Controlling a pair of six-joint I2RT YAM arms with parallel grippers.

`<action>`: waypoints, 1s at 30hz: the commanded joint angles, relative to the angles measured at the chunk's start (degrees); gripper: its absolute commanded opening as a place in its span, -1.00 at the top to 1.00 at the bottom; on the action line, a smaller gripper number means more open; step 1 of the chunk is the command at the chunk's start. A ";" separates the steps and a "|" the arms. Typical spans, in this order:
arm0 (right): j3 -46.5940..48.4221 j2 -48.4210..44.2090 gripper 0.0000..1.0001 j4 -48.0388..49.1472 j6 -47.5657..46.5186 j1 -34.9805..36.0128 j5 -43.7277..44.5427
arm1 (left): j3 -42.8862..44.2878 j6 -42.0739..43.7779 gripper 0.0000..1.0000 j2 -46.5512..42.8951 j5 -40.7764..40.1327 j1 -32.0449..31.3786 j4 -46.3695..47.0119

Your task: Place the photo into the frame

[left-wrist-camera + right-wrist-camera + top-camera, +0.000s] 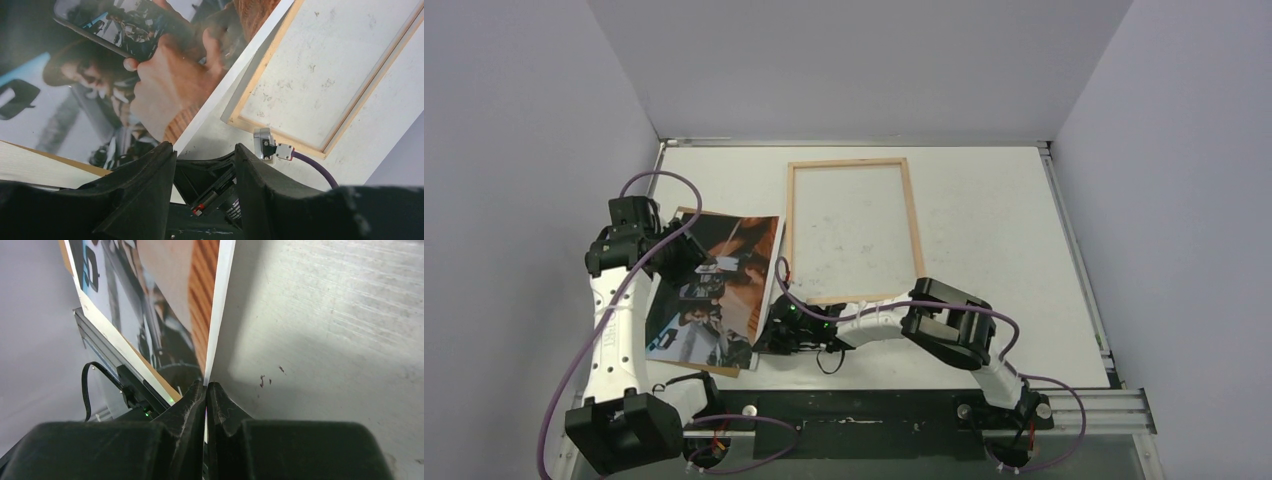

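Two-finger right gripper: pinched shut on the white border of the large rectangular glossy photo.
Left gripper: part open over the photo, gripping nothing.
Photo position: on a plain brown backing board, outside the frame, to its left.
Frame: pale-wood rectangle, back up on the white table; holds its clear pane only.

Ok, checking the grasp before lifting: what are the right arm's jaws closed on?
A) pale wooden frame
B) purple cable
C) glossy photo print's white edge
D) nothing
C: in the right wrist view the right jaws pinch the large glossy photo print by its white border.
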 commanded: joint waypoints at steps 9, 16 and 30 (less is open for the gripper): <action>10.36 -8.25 1.00 -19.52 -17.06 1.55 7.34 | 2.49 0.96 -0.45 5.56 1.67 -7.96 4.97; 10.69 -11.94 1.00 -25.53 -22.76 2.29 12.29 | 7.24 0.69 -0.69 12.41 -0.41 -14.53 8.17; 17.86 -11.42 1.00 -35.44 -30.54 3.36 15.66 | 15.01 7.86 -0.84 21.12 -4.67 -19.59 13.20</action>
